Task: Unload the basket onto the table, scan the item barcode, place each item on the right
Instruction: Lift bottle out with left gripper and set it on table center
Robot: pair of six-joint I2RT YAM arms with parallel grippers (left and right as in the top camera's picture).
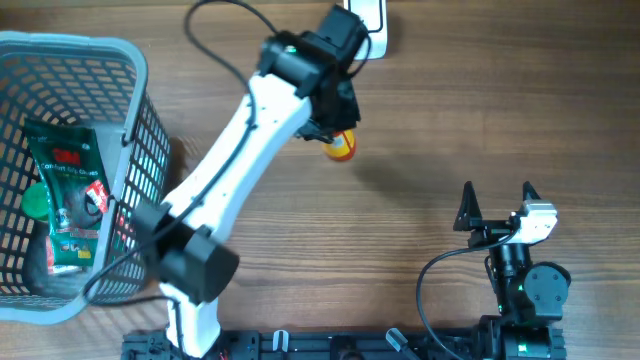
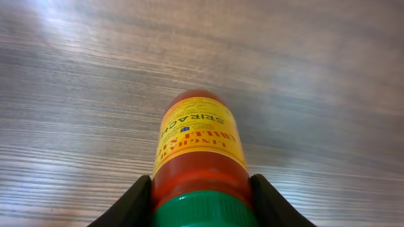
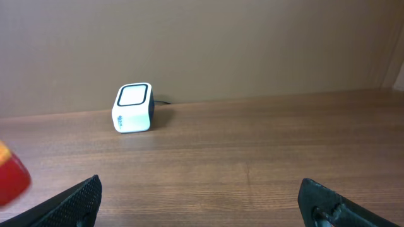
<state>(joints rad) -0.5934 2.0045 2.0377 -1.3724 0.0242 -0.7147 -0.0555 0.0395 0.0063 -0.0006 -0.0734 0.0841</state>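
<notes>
Sriracha bottle (image 2: 199, 139) is clamped just below its green cap in the left pincer (image 2: 201, 198), over the table (image 1: 450, 100), long axis pointing away from the fingers. The scanner (image 1: 368, 20) lies near, just beyond this arm. The right pincer (image 1: 497, 205) gapes wide, empty, well apart.

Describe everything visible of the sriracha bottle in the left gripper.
The sriracha bottle is red, apparently clear plastic full of sauce, with a yellow label printed in red and a green cap. The left gripper clamps it at the neck below the cap, a black finger on each side. Its base points away from the wrist, over the wooden table.
</notes>
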